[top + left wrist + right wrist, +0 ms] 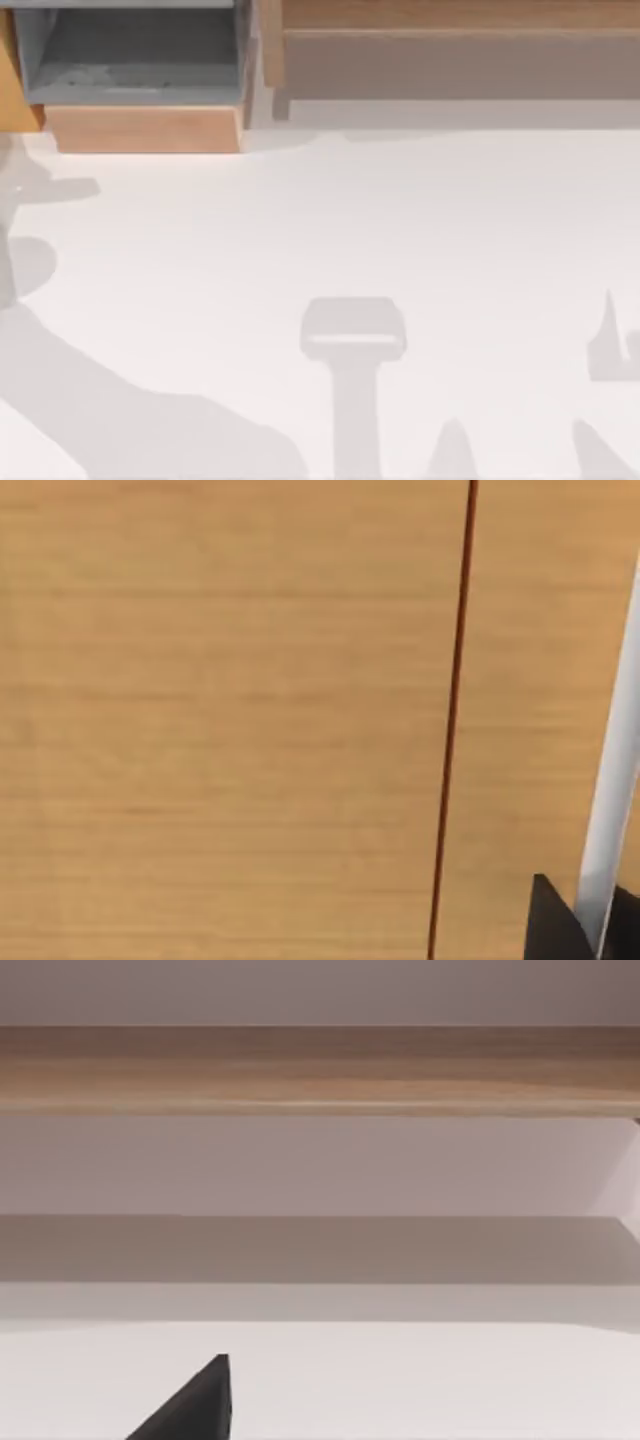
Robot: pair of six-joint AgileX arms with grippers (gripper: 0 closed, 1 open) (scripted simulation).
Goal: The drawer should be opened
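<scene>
The drawer point(140, 70) at the table's back left stands open. Its grey inside is bare, and its light wooden front panel point(145, 128) faces the table. In the left wrist view, a wooden panel point(220, 720) with a thin dark seam point(450, 720) is very close. A white strip point(610, 810) runs down its edge to the dark tip of my left gripper point(590, 930). Whether the gripper holds anything is hidden. My right gripper point(200, 1405) shows as a dark tip low over the white table, facing a wooden shelf point(320, 1070).
A long wooden shelf unit point(450, 50) runs along the back of the table to the right of the drawer. An orange-brown door stands left of the drawer. Arm shadows lie across the white tabletop point(350, 230).
</scene>
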